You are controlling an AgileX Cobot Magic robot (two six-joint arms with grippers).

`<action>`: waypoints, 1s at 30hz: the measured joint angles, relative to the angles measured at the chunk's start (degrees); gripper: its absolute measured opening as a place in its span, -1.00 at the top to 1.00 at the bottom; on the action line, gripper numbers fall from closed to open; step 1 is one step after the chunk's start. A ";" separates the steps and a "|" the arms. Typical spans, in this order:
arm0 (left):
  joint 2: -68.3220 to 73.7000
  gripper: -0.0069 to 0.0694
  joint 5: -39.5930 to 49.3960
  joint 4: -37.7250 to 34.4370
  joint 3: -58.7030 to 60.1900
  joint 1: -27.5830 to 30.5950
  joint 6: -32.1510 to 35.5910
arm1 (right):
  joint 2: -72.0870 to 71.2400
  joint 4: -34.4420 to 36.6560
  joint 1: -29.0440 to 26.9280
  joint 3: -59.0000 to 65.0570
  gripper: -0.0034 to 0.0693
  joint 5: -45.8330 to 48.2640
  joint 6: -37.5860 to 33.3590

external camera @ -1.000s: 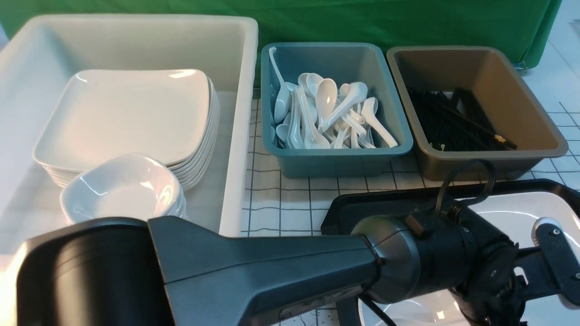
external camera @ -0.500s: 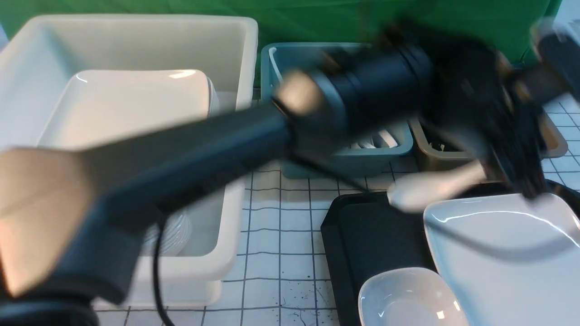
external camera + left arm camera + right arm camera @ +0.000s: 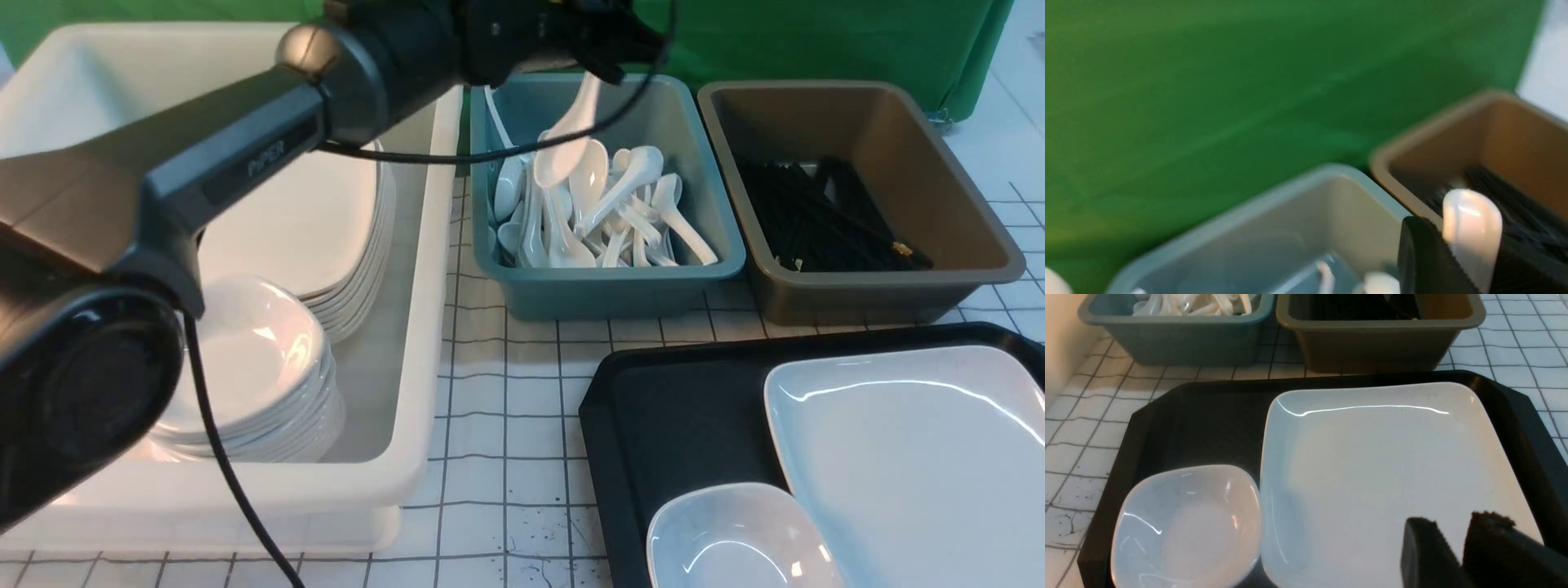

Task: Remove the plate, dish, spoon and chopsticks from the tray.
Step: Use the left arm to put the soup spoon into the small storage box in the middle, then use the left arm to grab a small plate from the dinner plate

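Note:
My left gripper (image 3: 600,69) is shut on the handle of the white spoon (image 3: 570,135), which hangs bowl-down over the teal bin (image 3: 604,290). In the left wrist view the spoon's handle (image 3: 1472,228) sits between the black fingers (image 3: 1423,257). The large white plate (image 3: 914,457) and the small white dish (image 3: 735,539) lie side by side on the black tray (image 3: 678,408). My right gripper (image 3: 1453,528) hovers short of the plate (image 3: 1384,477), open by a narrow gap and holding nothing. No chopsticks show on the tray.
The teal bin holds several white spoons. A brown bin (image 3: 865,298) to its right holds several black sticks. A big white tub (image 3: 424,327) on the left holds a stack of plates (image 3: 326,237) and a stack of dishes (image 3: 261,359).
My left arm has swung up from the tray, back and to the left, carrying the spoon to above the teal bin. Plate and dish stayed put.

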 joint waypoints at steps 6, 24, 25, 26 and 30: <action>0.62 0.03 -2.56 -1.19 0.13 0.46 -0.37 | 0.00 0.00 0.00 0.00 0.30 -0.11 0.02; -14.19 0.52 49.01 -2.22 0.44 0.42 -2.90 | 0.00 0.00 0.00 0.00 0.29 1.15 0.02; -15.23 0.70 54.01 -2.34 0.34 0.42 -0.75 | 0.00 0.00 0.00 0.00 0.29 1.15 0.02; -15.53 0.75 55.91 -2.60 0.64 0.42 -0.51 | 0.00 0.00 0.00 0.00 0.28 1.22 0.02; -16.87 0.81 58.21 -6.41 4.81 0.42 0.18 | 0.00 0.06 0.00 0.00 0.27 1.22 0.02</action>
